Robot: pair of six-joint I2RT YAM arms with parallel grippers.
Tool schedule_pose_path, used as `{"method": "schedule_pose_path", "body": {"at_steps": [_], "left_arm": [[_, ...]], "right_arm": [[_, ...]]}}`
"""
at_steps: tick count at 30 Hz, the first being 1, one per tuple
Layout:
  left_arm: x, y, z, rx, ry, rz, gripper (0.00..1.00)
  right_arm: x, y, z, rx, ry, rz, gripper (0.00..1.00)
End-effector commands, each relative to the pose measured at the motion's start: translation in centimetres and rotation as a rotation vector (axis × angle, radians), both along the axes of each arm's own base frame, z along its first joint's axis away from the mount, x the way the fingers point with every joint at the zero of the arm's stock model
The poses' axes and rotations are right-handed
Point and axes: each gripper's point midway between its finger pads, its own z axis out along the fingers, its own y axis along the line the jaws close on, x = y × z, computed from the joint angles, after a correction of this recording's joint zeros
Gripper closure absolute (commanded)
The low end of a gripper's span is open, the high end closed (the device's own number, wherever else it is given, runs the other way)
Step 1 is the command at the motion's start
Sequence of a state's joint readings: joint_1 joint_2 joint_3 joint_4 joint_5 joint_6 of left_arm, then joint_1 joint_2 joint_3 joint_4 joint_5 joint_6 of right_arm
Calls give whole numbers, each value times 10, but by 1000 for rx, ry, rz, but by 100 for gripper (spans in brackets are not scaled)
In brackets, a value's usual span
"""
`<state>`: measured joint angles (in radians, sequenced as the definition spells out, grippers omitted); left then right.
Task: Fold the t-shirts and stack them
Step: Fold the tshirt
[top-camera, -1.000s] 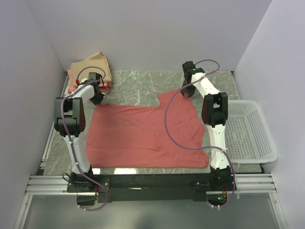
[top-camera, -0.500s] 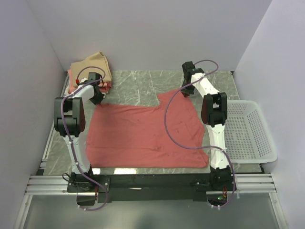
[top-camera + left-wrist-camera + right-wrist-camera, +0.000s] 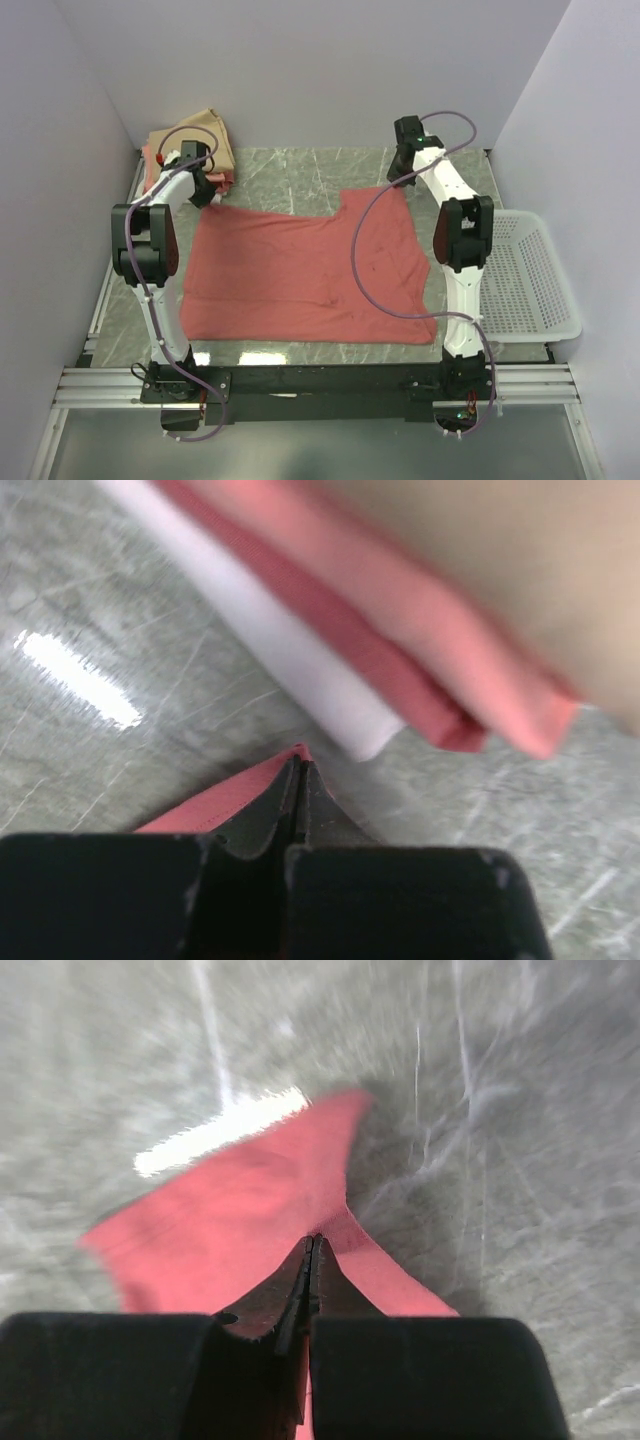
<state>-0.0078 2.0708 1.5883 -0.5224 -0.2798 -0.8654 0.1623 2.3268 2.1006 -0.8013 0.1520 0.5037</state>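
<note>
Both arms have pulled back, tautening the salmon-red t-shirt (image 3: 300, 275); left gripper (image 3: 298, 777) and right gripper (image 3: 313, 1252) pinch its far corners tightly. Lift evenly, together.

Both arms built alike: white links, black joint housings. Left arm (image 3: 152, 300), right arm (image 3: 462, 305). A grey-purple cable (image 3: 356, 262) loops loosely along each arm, from wrist to base. Bases bolted to a black crossbar (image 3: 320, 380), mounted on aluminium rails (image 3: 100, 385). Left fingers (image 3: 262, 815) and right fingers (image 3: 262, 1310): black, tapered, with white scuffs at block edges.
</note>
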Motion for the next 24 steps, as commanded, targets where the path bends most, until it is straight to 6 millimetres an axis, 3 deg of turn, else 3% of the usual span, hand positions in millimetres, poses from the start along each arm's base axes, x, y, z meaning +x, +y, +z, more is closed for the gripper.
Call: {"method": "schedule_pose_path", "body": {"at_steps": [1,6,12,13,15,16,18,19,20,22,23,24], "left_arm": [[20,0,45,0,-103,-28,99],[28,12,58,-8,-133,-11,99],[24,11,59,-18,-134,-20,99],[22,12,58,-20,-135,-19,99],[16,11,59,-27,-143,-20,99],[14,11,66,-32,-160,-21,99],[5,10,60,-44,-156,-21,99],[3,10,67,-55,-172,-22,99],[-4,10,60,-59,-158,-19,99],[-9,10,68,-61,-181,-17,99],[-15,10,64,-66,-171,-17,99],[-18,10,63,-71,-172,-8,99]], "right_arm": [[20,-10,71,21,-195,-23,100],[21,-14,89,41,-233,-29,100],[7,-15,89,54,-221,-27,100],[1,-15,79,54,-203,-28,100],[-5,-14,89,68,-242,-29,100],[-17,-16,75,64,-211,-33,100],[-27,-16,85,75,-232,-38,100],[-34,-18,75,74,-213,-42,100],[-40,-18,84,80,-229,-47,100],[-53,-20,77,84,-219,-52,100],[-59,-20,87,90,-242,-56,100],[-67,-21,80,90,-234,-59,100]]}}
